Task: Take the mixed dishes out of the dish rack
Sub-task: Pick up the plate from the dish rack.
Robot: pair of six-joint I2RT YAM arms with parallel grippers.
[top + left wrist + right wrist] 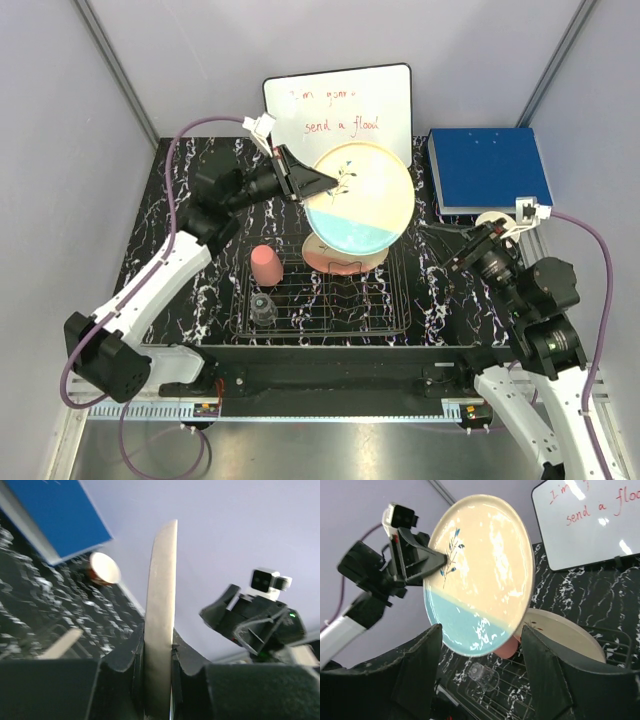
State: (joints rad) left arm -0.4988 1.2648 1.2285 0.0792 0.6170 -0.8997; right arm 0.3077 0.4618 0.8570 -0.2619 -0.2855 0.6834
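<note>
Cream, blue-banded plate hangs tilted over the twelve o'clock end of the dish rack, its ten o'clock rim pinched in your left gripper; carry it clear slowly, while your right gripper moves in open for the three o'clock rim.

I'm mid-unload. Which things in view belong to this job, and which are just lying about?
Part of the job:
- blue-band plate, gripped on its rim by the left gripper
- dish rack
- pink-band plate, in the rack
- pink cup, at the rack's left end
- small clear glass, in the rack

Lying about:
- whiteboard
- blue box
</note>
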